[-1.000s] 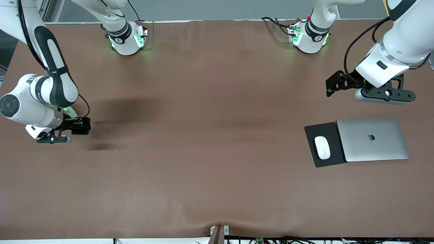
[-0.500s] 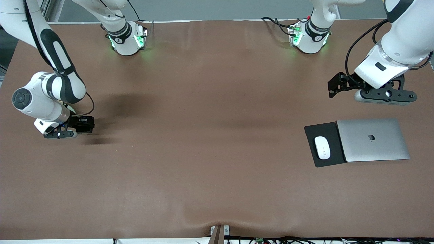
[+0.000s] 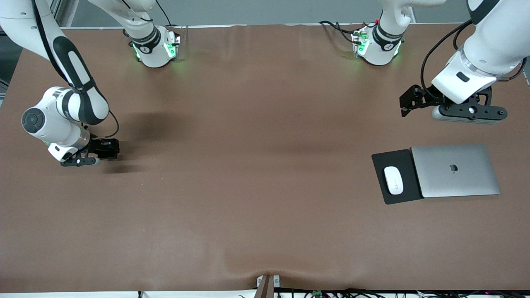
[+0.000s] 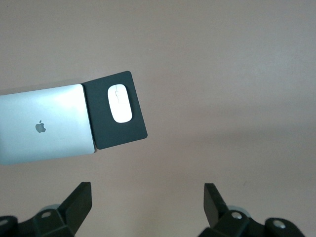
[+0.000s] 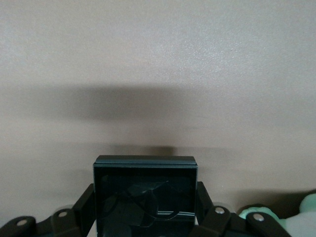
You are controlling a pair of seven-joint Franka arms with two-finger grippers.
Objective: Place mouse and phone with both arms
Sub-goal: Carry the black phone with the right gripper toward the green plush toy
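Observation:
The white mouse (image 3: 393,180) lies on a flat black mouse pad (image 3: 383,159) beside a closed silver laptop, at the left arm's end of the table; it also shows in the left wrist view (image 4: 120,103). My left gripper (image 3: 408,105) hangs open and empty over bare table, farther from the front camera than the pad. My right gripper (image 3: 108,149) is shut on the black glossy phone (image 5: 144,195), held between its fingers (image 5: 84,207) just above the table at the right arm's end. In the front view the phone merges with the gripper.
The silver laptop (image 3: 454,170) lies against the mouse pad's edge and partly on it; it also shows in the left wrist view (image 4: 44,123). The brown table (image 3: 256,165) stretches bare between the two arms. Both arm bases stand along the table's top edge.
My right gripper with the phone has moved toward the table's middle and a little farther from the front camera. My left gripper has barely shifted. The mouse has not moved.

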